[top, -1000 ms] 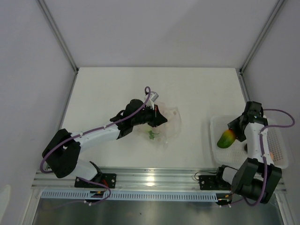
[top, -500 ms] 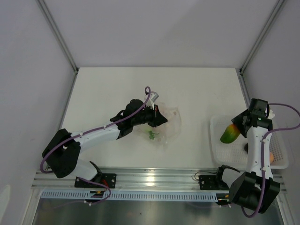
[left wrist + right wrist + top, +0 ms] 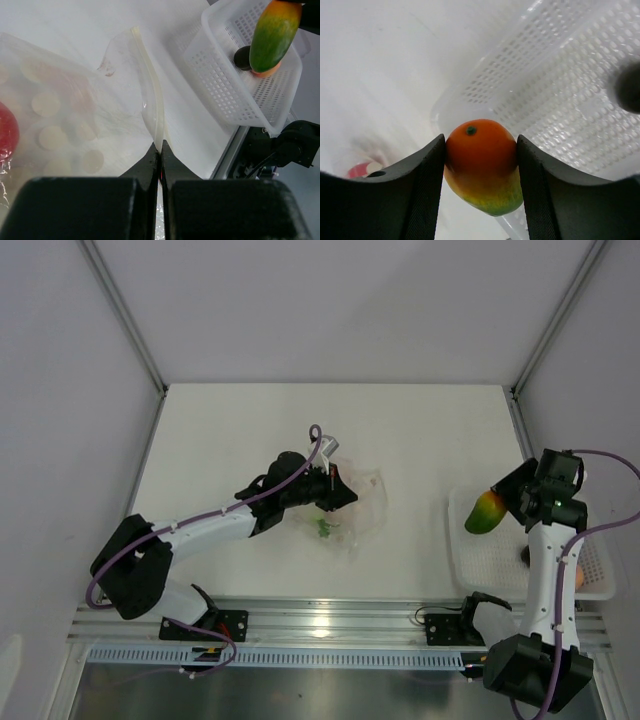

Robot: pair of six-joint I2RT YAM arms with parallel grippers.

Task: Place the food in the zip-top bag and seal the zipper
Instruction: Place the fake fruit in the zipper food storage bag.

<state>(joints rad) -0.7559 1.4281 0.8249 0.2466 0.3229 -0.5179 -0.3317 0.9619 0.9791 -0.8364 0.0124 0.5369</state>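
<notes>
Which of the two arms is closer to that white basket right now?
Right. The right gripper holds an orange-green toy fruit over the edge of the white basket; the left gripper pinches the zip-top bag mid-table.

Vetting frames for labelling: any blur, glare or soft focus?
Top external: even light, bright glare on the front rail. Left wrist: zipper crisp, bag film hazy. Right wrist: toy mango sharp, table left of it blurred.
</notes>
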